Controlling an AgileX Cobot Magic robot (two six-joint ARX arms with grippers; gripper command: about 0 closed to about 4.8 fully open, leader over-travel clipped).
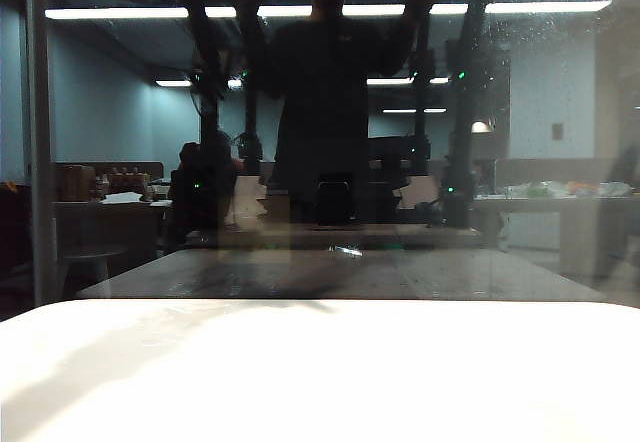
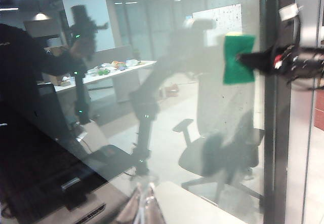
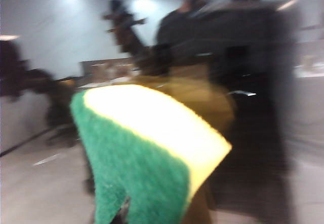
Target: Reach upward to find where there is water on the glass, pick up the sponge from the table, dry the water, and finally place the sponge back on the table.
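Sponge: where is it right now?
The sponge is off the table, shut in the right gripper and held up at the glass; the left wrist view shows it beside the grey frame strip.

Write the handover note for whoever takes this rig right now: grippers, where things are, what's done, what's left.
Right gripper: shut on the sponge, raised in front of the glass; seen from the left wrist view, the green scouring side shows.
Left gripper: not in view in any camera; state unknown.
Water: fine droplets speckle the upper right of the pane in the exterior view.
Table: no sponge on it.
Done: sponge picked up and lifted to the glass.
Left: dry the droplets, then put the sponge back on the table. Whether the sponge touches the pane cannot be told; the right wrist view is blurred.
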